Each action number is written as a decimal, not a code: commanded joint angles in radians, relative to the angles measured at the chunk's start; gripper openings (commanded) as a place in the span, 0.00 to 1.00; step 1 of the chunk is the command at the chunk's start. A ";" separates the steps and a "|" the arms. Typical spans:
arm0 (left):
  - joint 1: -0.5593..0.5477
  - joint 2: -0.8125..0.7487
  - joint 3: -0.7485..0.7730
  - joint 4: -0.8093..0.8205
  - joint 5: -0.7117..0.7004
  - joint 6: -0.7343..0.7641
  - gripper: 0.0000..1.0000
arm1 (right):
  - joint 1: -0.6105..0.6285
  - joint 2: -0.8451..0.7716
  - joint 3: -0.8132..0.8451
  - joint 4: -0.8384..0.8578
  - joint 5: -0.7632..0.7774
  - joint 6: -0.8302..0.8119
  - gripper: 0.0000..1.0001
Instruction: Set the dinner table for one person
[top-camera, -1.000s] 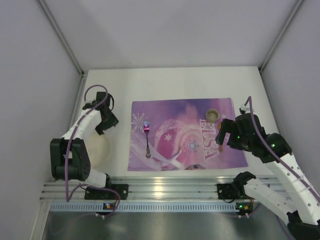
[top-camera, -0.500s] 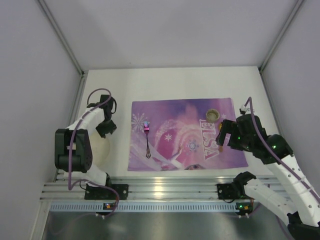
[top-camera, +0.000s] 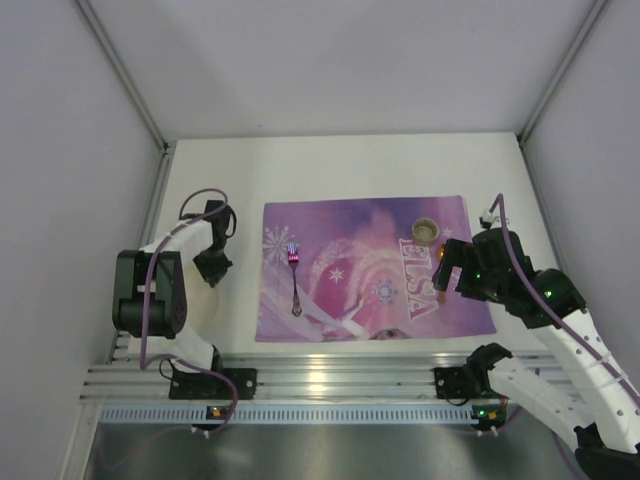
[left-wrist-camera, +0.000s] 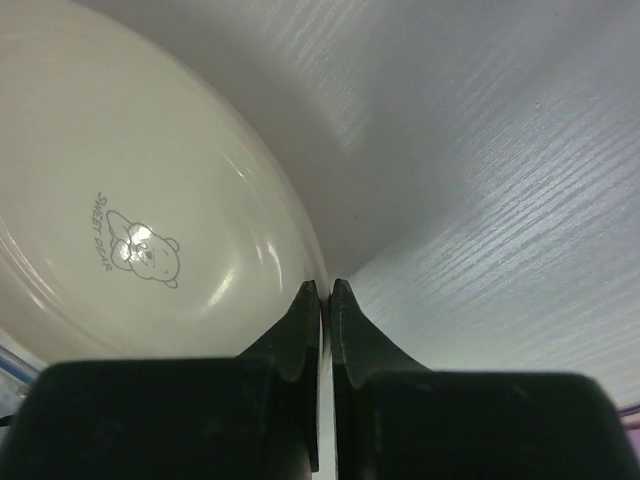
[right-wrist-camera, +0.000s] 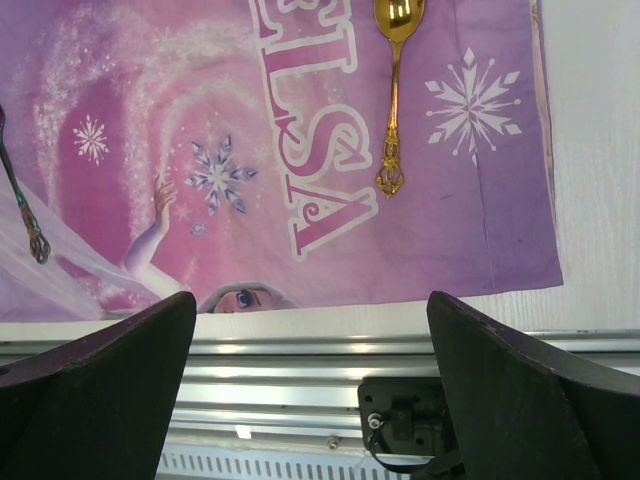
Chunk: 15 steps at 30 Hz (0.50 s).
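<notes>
Left claw (left-wrist-camera: 322, 290): I see it pinched shut on the plate (left-wrist-camera: 150, 200) rim.
Right claw (right-wrist-camera: 311, 300): gaping wide, empty, over the placemat (right-wrist-camera: 480, 220) near edge.
Bench (top-camera: 350, 165): white, beneath plate and placemat.

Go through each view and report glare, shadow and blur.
Top external: the aluminium rail throws back a bright glare patch, lighting otherwise even. Left wrist: soft highlights on the plate, a dark shadow on the dinner table beside its rim. Right wrist: sharp, the gold spoon gleams, the rail shines.

Bright, even light w/ glare on plate (left-wrist-camera: 130, 200); wrist-cam foregrounds blurred.
</notes>
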<state>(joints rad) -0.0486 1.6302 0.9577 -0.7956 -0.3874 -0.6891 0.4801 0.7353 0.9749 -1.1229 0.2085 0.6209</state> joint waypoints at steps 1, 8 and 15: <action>0.001 0.016 0.009 0.042 0.050 -0.003 0.00 | -0.015 -0.005 0.007 0.011 0.012 -0.003 1.00; -0.097 -0.066 0.209 -0.056 0.128 -0.076 0.00 | -0.015 0.004 0.010 0.029 -0.012 -0.009 1.00; -0.422 0.034 0.458 -0.067 0.137 -0.245 0.00 | -0.015 0.013 0.013 0.097 -0.083 -0.016 1.00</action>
<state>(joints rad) -0.3485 1.6329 1.3453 -0.8631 -0.2958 -0.8307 0.4797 0.7433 0.9749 -1.0946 0.1631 0.6189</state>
